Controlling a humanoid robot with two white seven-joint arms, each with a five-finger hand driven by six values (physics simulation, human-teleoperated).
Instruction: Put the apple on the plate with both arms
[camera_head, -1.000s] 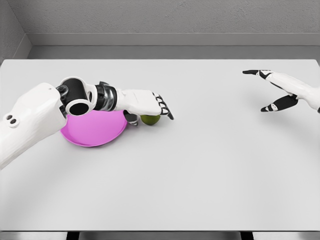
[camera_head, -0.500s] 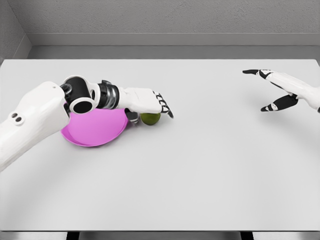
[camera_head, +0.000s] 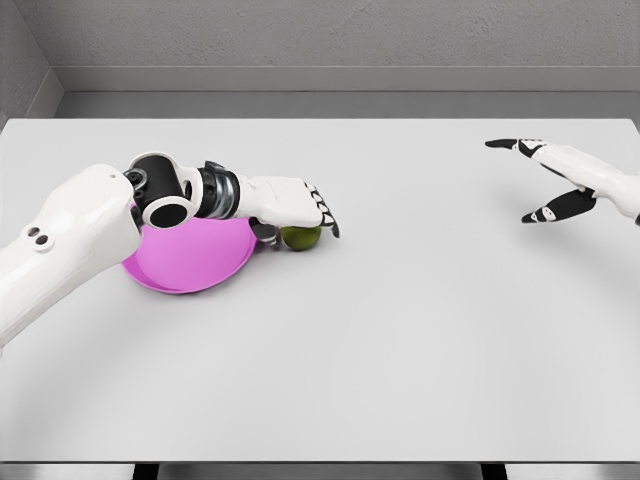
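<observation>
Head view | left hand cupped over apple beside plate | right hand spread, empty

Bright, even, diffuse render; faint soft shadows; sharp throughout, no glare

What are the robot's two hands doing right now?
Left hand: lies over the green apple; whether it grips cannot be told.
Right hand: open, holding nothing.

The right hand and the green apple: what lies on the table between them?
Nothing. In the head view only bare white table lies between the right hand and the green apple, which sits under the left hand.
</observation>
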